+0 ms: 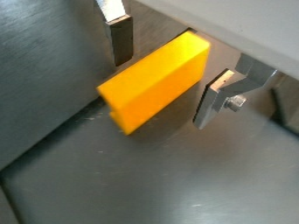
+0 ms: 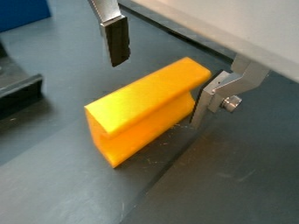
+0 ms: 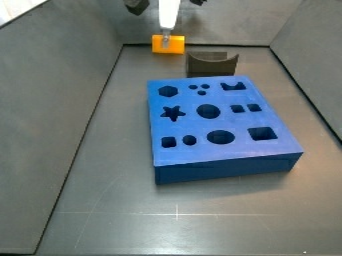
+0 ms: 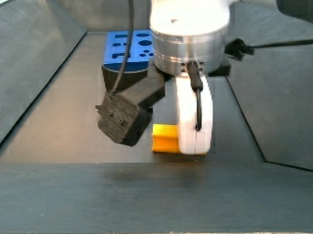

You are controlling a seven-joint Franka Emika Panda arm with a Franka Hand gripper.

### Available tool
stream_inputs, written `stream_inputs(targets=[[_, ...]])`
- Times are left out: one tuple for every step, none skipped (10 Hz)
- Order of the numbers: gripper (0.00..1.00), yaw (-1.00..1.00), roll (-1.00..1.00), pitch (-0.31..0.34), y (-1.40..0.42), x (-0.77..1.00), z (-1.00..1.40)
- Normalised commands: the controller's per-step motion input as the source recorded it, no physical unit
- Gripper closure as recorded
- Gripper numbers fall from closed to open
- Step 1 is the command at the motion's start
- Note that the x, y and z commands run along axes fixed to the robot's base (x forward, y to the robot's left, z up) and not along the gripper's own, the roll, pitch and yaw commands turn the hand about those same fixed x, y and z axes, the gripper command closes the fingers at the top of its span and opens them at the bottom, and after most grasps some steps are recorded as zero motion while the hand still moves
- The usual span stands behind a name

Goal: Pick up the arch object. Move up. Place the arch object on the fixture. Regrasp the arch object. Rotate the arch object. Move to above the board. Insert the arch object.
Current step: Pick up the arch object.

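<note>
Between the two flat silver finger plates in both wrist views lies the small, smooth orange-yellow oblong arch object (image 1: 155,81), resting on the dark grey floor (image 1: 176,184). The pincer (image 1: 166,67) stands wide open around it: one dark-padded finger (image 1: 121,39) hangs clear of the block, and the opposite finger (image 1: 219,94) sits just beside its other face; whether that one touches cannot be told.

Seen from the companion wrist camera, the arch object (image 2: 142,107) shows a shallow notch along its lower edge, with the pincer (image 2: 163,67) straddling it and one pad (image 2: 117,42) well off the block's face.

Far back on the floor in a side view, the arch object (image 3: 168,42) sits under the pincer (image 3: 168,30), just beside the dark fixture (image 3: 211,63) with its dipped top. Nearer lies the large thick blue square board (image 3: 221,128) with dark cut-out holes.

From the opposing side camera, the pincer (image 4: 184,146) hides most of the arch object (image 4: 164,143), the board (image 4: 126,48) lying behind.
</note>
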Motion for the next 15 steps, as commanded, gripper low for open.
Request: stream_inputs(targets=[[0.0,-0.32,-0.35,-0.003,0.0,-0.09,-0.45],[0.0,-0.14,-0.29,-0.019,0.0,0.0,-0.55],[0.0,-0.03,-0.08,-0.06,-0.09,0.0,-0.95],[0.0,0.0,0.0,-0.047,-0.01,-0.11,-1.0],[0.0,0.05,0.0,-0.083,-0.01,-0.35,-1.0],[0.0,0.06,-0.08,-0.069,-0.1,-0.29,-0.86],[0.0,0.05,-0.2,-0.063,0.0,-0.2,-0.7],[0.0,0.05,-0.31,-0.08,0.01,-0.07,-0.37],[0.0,0.0,-0.17,-0.03,0.01,0.0,-0.14],[0.0,0.0,0.0,0.0,0.0,0.0,0.0],[1.0,0.0,0.0,0.0,0.0,0.0,0.0],[1.0,0.0,0.0,0.0,0.0,0.0,0.0],[1.0,0.0,0.0,0.0,0.0,0.0,0.0],[1.0,0.0,0.0,0.0,0.0,0.0,0.0],[1.0,0.0,0.0,0.0,0.0,0.0,0.0]])
